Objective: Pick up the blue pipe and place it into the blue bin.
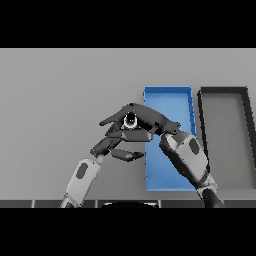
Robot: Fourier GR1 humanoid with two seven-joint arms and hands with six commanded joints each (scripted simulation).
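Note:
The blue pipe (129,125) shows end-on as a pale ring with a sliver of blue beneath it, held just left of the blue bin (170,172). My right hand (150,119) reaches in from the lower right, its fingers and thumb curled round the pipe above the table. Most of the pipe's body is hidden by that hand. My left hand (111,143) comes up from the lower left and sits right below the right hand, fingers loosely extended and thumb sticking out to the right, holding nothing.
A dark grey bin (248,145) stands directly to the right of the blue bin. Bare grey table stretches to the left and toward the back.

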